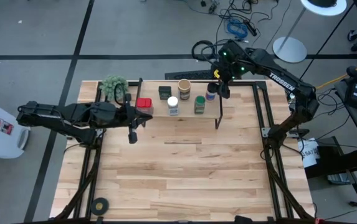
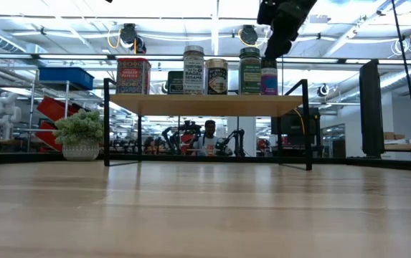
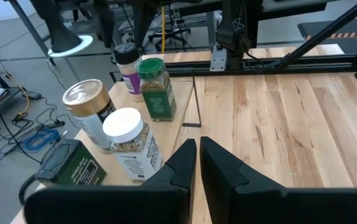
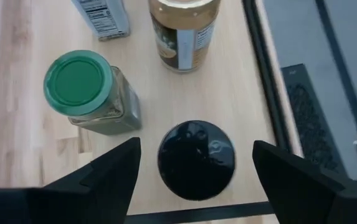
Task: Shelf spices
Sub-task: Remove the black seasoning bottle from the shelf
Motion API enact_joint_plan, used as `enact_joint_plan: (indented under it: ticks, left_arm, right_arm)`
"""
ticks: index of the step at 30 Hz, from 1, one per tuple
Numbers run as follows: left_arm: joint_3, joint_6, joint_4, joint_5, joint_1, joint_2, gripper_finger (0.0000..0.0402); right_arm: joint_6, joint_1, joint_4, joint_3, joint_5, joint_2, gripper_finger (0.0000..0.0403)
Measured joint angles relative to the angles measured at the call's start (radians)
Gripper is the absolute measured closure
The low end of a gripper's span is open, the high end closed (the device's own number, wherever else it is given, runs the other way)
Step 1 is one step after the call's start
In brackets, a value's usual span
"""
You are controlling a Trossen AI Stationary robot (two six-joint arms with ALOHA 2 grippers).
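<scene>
Overhead, wooden table (image 1: 184,174): six spices line the shelf (image 1: 184,113); left gripper (image 1: 133,132), fingers pinched together, waits near its left end. Low down, jars crowd tightly. Right wrist: right gripper (image 4: 197,165) gapes around dark-lidded jar (image 4: 196,159); withdrawing carelessly could topple green-lidded jar (image 4: 85,90).

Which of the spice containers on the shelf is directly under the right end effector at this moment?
The dark-lidded jar, at the shelf's right end beside the green-lidded jar. It sits between the open fingers of the right end effector, ungripped; the others stand off to the side.
</scene>
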Motion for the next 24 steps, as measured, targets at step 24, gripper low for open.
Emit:
enact_joint_plan:
  ticks: [24]
  left_arm:
    - [0.0, -0.005, 0.0, 0.0, 0.0, 0.0, 0.037]
  right_arm:
    - [0.003, 0.0, -0.041, 0.0, 0.01, 0.062, 0.0163]
